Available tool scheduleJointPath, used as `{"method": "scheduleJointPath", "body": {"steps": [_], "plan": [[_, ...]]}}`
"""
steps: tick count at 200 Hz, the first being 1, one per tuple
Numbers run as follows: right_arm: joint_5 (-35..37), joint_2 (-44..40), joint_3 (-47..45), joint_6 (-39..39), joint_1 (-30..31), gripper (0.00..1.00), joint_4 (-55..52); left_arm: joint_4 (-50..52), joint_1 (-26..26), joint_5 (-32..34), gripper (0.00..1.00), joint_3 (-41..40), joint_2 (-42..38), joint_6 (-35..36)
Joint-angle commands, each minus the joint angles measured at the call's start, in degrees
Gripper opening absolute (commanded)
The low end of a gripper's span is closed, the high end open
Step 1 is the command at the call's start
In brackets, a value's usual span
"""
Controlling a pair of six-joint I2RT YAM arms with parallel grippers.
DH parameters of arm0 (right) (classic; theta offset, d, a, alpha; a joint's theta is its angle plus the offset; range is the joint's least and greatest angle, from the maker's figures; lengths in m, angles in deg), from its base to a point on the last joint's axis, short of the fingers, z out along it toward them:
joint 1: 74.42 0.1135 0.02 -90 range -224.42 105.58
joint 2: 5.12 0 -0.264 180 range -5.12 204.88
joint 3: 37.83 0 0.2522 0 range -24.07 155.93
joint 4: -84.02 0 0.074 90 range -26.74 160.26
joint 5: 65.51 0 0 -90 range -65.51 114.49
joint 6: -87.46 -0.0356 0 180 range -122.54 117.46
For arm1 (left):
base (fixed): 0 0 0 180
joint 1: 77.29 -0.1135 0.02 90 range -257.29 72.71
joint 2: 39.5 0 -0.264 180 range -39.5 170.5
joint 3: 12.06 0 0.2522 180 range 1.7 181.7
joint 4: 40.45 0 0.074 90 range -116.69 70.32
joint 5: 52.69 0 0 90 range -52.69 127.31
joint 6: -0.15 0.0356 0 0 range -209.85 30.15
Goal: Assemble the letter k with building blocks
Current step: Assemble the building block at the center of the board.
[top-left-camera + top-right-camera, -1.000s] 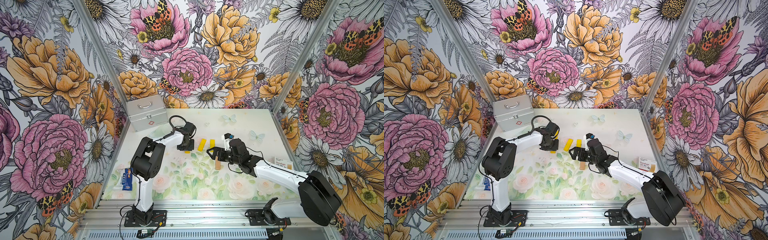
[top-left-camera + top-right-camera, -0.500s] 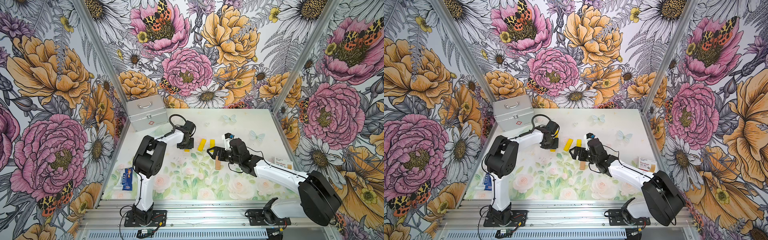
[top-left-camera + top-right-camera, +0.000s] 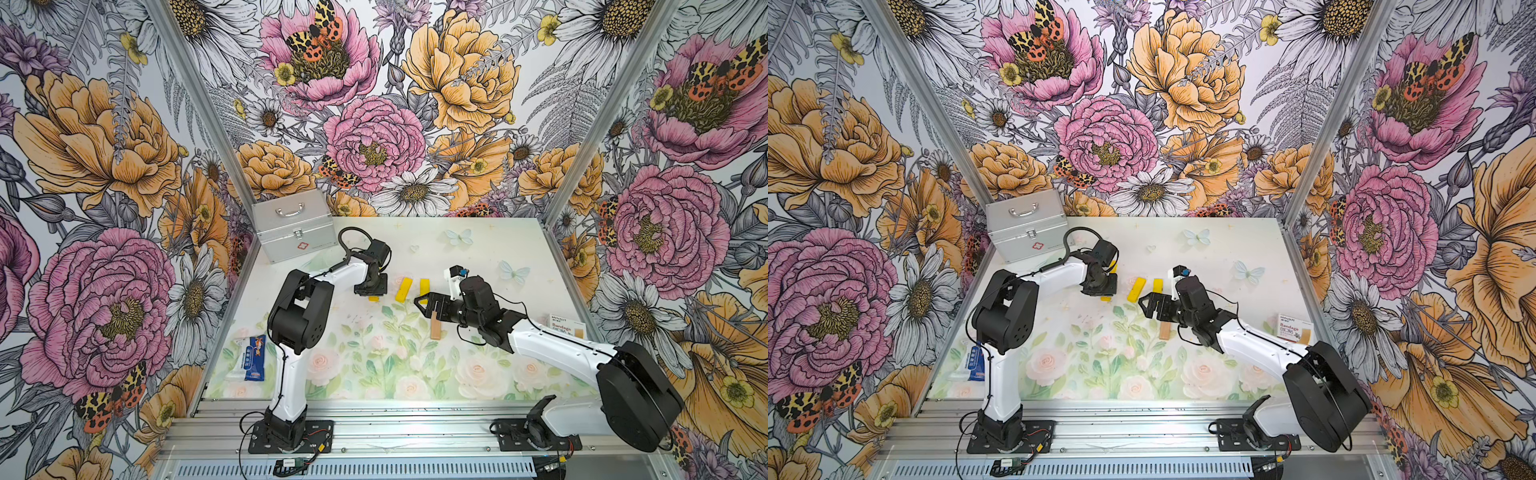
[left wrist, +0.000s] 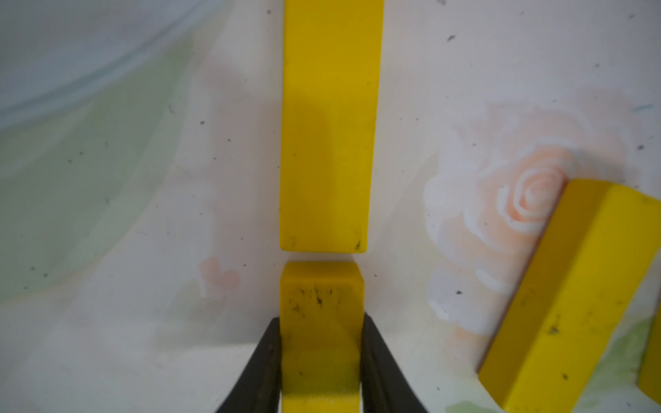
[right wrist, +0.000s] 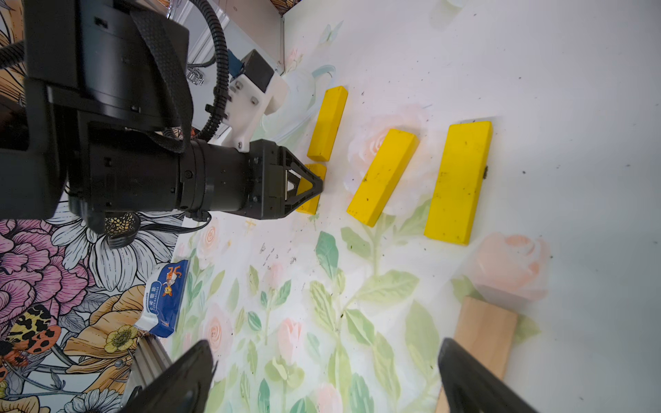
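Four building blocks are bright yellow with dark specks: the short yellow block [image 4: 320,304] and three longer yellow blocks [image 5: 382,177]. The fifth block [image 5: 484,336] is tan bare wood. The table [image 3: 457,249] is white, printed with pale pink roses, green leaves and light blue butterflies. The walls [image 3: 374,137] carry pink, orange and white flowers with orange-and-black moths. The case [image 3: 293,226] at far left is silver with a red emblem. The packet [image 3: 251,353] at near left is blue and white. The box [image 3: 565,328] at right is white with red lettering.

Left gripper [image 3: 371,290] sits on a yellow block [image 3: 374,298], right gripper [image 3: 428,306] beside the tan block [image 3: 435,329].
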Motion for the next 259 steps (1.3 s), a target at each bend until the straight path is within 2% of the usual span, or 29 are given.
{"method": "scheduleJointPath", "body": {"steps": [1, 71, 259], "plan": [[-0.32, 0.37, 1.2, 1.18, -0.46, 0.99, 1.16, -0.11, -0.66, -0.2, 0.22, 0.79, 1.64, 1.04], [-0.15, 0.25, 0.91, 1.18, -0.49, 0.99, 1.16, 0.07, -0.97, -0.2, 0.26, 1.28, 2.32, 1.9], [0.34, -0.41, 0.2, 1.09, -0.49, 0.99, 1.17, 2.27, -1.56, -0.18, 0.26, 3.59, 4.55, 3.86]]}}
